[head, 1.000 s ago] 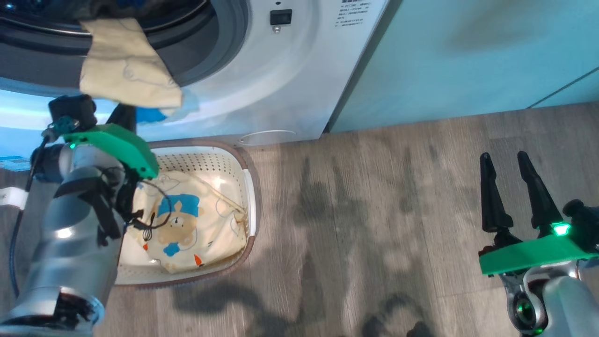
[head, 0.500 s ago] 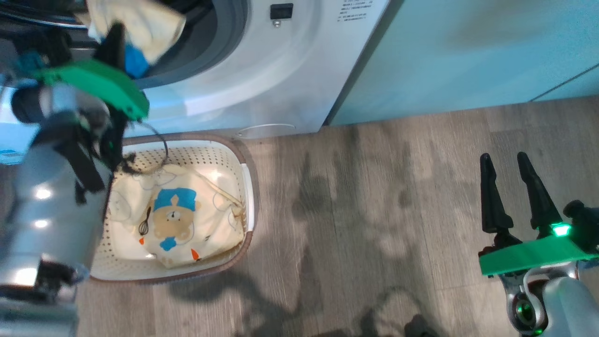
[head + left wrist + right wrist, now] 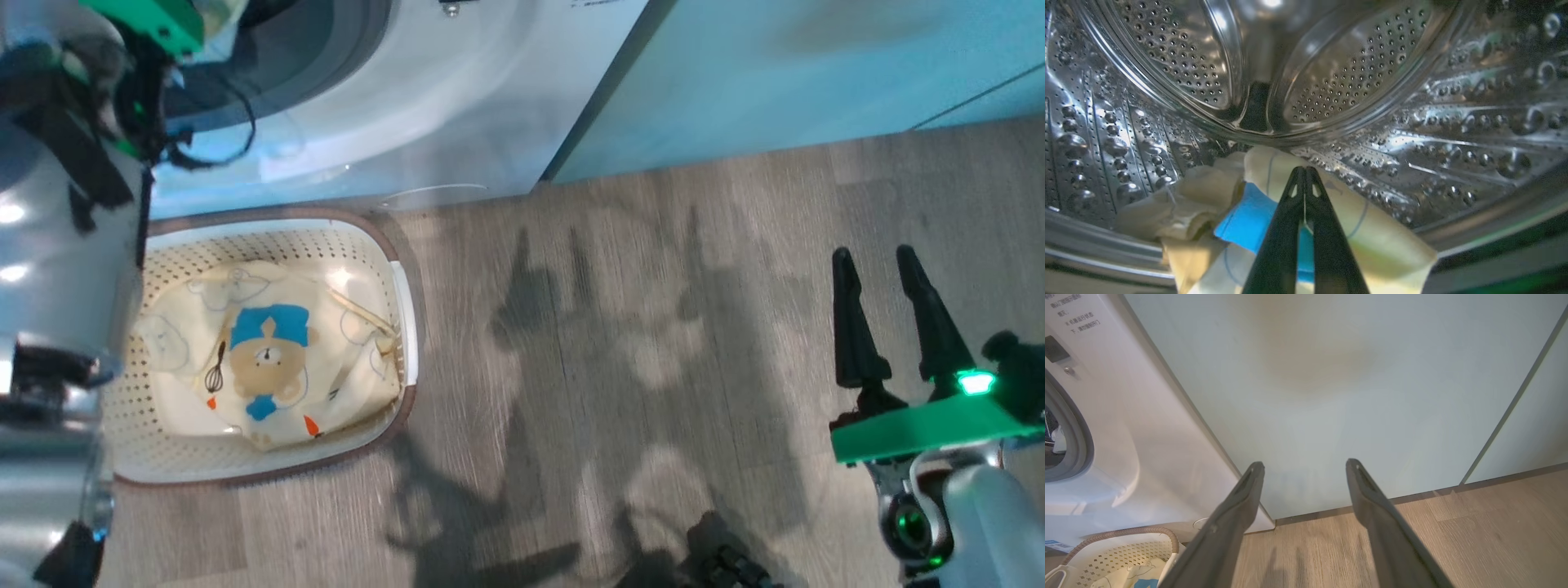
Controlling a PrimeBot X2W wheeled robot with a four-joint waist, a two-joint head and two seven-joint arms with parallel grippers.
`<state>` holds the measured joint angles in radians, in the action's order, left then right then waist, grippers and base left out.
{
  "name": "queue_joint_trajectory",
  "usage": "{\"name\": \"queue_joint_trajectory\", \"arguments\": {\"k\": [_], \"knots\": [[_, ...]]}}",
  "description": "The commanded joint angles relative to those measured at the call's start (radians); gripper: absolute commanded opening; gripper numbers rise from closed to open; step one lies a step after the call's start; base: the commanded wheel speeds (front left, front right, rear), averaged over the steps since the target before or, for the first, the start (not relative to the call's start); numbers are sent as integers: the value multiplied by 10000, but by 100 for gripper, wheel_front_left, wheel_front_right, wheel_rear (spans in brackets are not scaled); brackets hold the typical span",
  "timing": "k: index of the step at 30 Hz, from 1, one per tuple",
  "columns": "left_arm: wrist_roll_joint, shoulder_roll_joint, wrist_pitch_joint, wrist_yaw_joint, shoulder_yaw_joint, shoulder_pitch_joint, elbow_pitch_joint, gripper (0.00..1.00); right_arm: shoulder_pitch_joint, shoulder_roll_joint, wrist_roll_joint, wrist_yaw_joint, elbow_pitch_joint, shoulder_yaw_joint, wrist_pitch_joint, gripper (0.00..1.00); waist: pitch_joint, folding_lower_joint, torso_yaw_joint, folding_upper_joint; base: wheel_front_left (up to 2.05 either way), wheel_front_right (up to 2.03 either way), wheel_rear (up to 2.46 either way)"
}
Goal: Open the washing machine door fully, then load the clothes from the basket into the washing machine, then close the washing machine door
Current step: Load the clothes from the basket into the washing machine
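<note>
Reaching into the drum (image 3: 1453, 122), the left hand (image 3: 1305, 169) grips a cream cloth (image 3: 1384, 245) to leave it well inside; the right hand (image 3: 873, 257) hangs released.

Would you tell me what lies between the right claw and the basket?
In the head view, bare wooden floor, crossed by shadows, separates the right claw from the basket.

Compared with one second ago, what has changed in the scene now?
The left gripper, shut on a cream cloth, carried it from the lip of the washing machine into its steel drum. Unchanged: the grip, the bear-print cloth lying in the basket, and the right gripper open above the floor.
</note>
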<state>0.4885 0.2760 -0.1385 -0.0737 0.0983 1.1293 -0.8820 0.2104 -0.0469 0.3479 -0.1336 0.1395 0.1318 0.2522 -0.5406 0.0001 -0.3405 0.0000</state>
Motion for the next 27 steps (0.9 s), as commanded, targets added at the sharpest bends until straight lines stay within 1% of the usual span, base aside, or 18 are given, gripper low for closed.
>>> {"name": "queue_joint_trajectory", "arguments": {"k": [1, 8, 10, 14, 22, 27], "knots": [[-15, 429, -125, 100, -224, 569, 145, 0, 174, -33, 90, 29, -311, 186, 95, 100, -150, -1, -49, 0, 0, 0, 0], [-82, 508, -489, 343, -230, 1962, -972, 0, 446, -33, 198, 29, -324, 339, 95, 100, -637, -1, -179, 0, 0, 0, 0], [-73, 628, -730, 500, -326, 2506, -1378, 0, 542, -33, 238, 29, -326, 392, 95, 100, -799, -1, -253, 0, 0, 0, 0], [-86, 777, -1021, 736, -459, 3099, -1787, 0, 623, -33, 274, 29, -332, 443, 95, 100, -995, -1, -333, 0, 0, 0, 0], [-142, 906, -1217, 1037, -698, 3895, -2064, 0, 739, -33, 292, 29, -333, 502, 95, 100, -1301, -1, -409, 0, 0, 0, 0], [-300, 945, -1228, 1137, -996, 4036, -1523, 0, 842, -33, 315, 29, -341, 554, 95, 100, -1438, -1, -472, 0, 0, 0, 0]]}}
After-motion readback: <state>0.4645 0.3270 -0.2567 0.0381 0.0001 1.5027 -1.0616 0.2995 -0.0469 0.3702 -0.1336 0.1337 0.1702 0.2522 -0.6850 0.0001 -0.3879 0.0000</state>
